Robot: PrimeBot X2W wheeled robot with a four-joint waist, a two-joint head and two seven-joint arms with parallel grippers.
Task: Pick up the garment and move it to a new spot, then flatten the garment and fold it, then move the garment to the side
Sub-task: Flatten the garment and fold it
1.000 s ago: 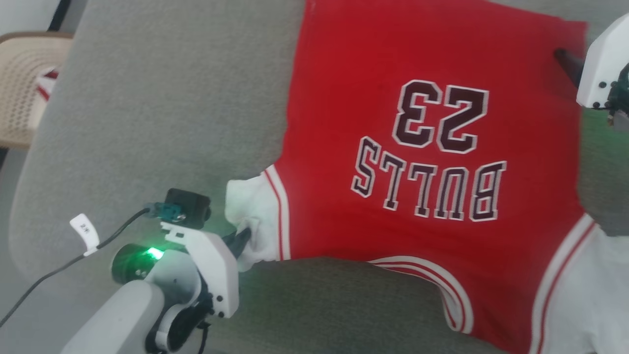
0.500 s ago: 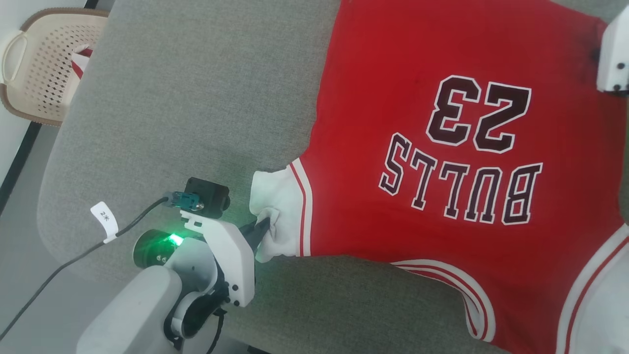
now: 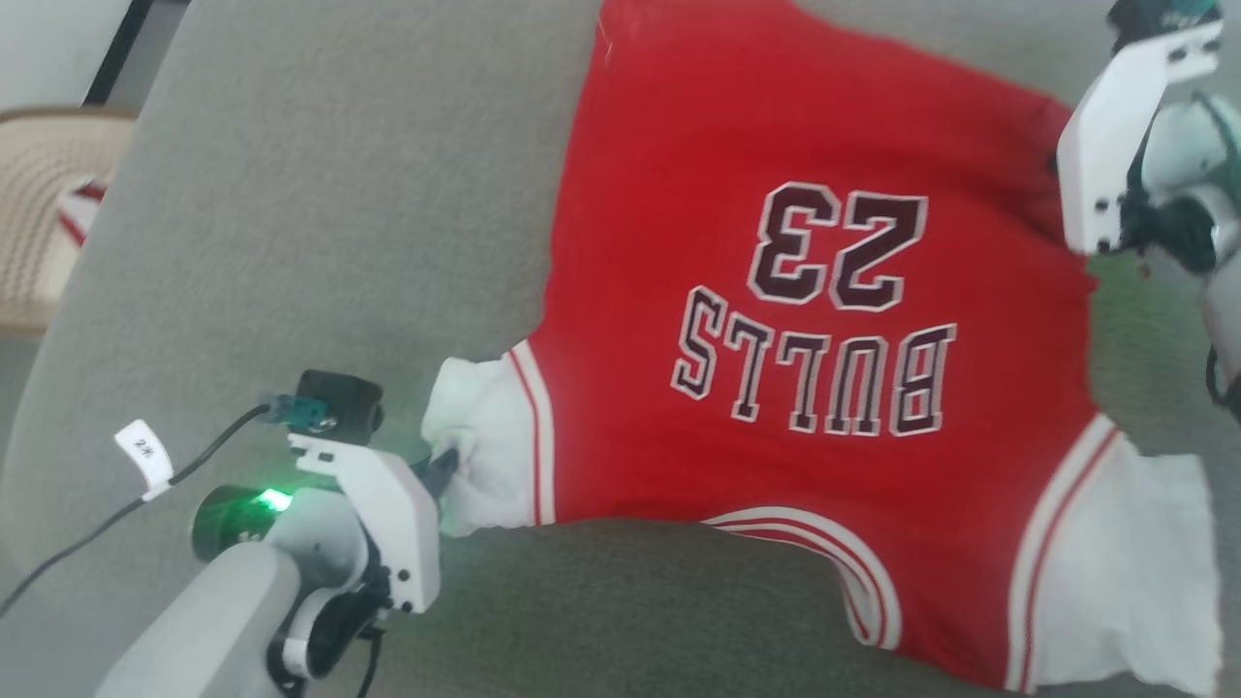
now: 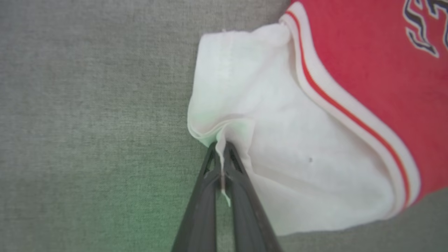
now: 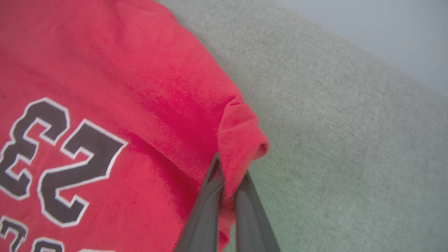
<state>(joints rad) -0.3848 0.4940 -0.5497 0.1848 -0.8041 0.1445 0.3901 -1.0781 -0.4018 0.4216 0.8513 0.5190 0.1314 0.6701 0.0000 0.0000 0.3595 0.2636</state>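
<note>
- Left gripper [image 4: 221, 157] is pinching the white shoulder panel [image 4: 280, 140] of the soft red "23" basketball jersey [image 3: 737, 116].
- Right gripper [image 5: 229, 171] is clamping a far red corner; the cloth is looking limp and light, so the corners are probably the best holds.

Before you: red jersey [image 3: 776, 126], black white-outlined "BULLS 23", white panels, red-and-white striped trim; grey woven cushion [image 3: 291, 194]; beige basket [image 3: 39, 262].

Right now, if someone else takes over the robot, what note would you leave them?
Left gripper: shut on the white sleeve corner of the garment.
Right gripper: shut on a red corner at its far edge.
Garment: lies spread, print up, on the grey cushion, rumpled at both pinched corners.
Done: both corners gripped.
Left to do: probably move it, flatten, fold, set it aside.
</note>
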